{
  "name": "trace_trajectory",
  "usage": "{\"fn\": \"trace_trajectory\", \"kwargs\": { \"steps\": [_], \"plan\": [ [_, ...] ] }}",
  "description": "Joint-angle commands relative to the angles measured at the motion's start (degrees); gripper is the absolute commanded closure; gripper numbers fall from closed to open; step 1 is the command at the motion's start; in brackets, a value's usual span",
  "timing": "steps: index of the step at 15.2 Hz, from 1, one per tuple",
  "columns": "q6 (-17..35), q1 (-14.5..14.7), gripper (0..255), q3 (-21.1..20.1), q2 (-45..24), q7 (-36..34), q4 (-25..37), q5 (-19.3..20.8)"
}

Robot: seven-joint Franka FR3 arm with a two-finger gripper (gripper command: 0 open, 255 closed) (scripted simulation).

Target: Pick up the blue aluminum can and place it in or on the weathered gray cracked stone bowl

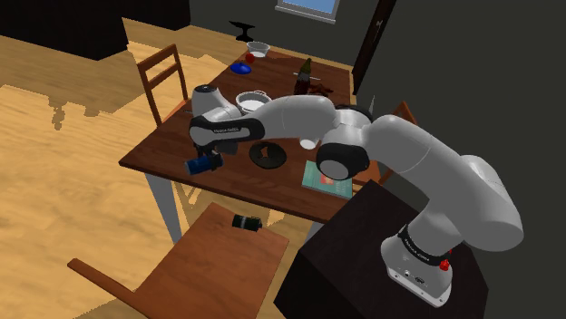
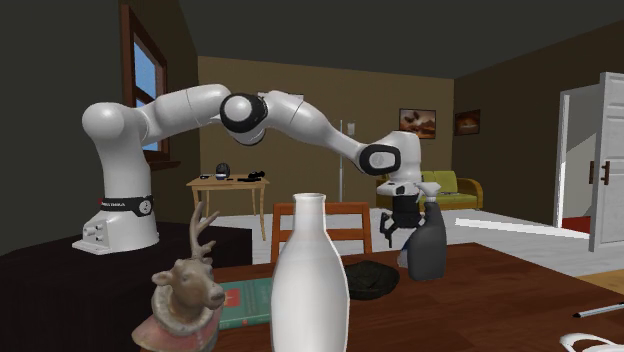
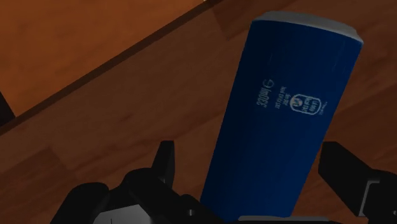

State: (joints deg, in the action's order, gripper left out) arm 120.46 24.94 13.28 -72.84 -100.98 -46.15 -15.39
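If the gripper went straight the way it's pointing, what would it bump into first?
Probably the blue can, which lies right ahead of the open gripper, with the brown table under it. How far off it is stays unclear.

We see a blue can (image 1: 199, 165) lying on its side on the brown table (image 1: 163, 149). It is close to the table's edge, on the shoulder view's left. Up close, the can (image 3: 280, 121) is deep blue. It has a silver rim at one end, and small white writing and a little white badge on its side. The bowl (image 1: 278, 160) sits on the same table, near the can but not touching it. It is round, low and very dark grey, and it stands the right way up. From across the table the bowl (image 2: 370, 280) looks dark too. We cannot tell if it has cracks.
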Motion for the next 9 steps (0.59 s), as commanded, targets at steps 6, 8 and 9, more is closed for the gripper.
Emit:
{"fn": "trace_trajectory", "kwargs": {
  "steps": [6, 8, 9],
  "plan": [
    [-0.98, 0.22, 0, -0.38, -0.76, -0.08, -0.01, -0.01],
    [-1.45, 0.14, 255, -0.41, -1.48, -0.30, 1.21, 0.04],
    [-1.46, 0.12, 255, -0.40, -1.45, -0.28, 1.20, 0.05]
  ]
}}
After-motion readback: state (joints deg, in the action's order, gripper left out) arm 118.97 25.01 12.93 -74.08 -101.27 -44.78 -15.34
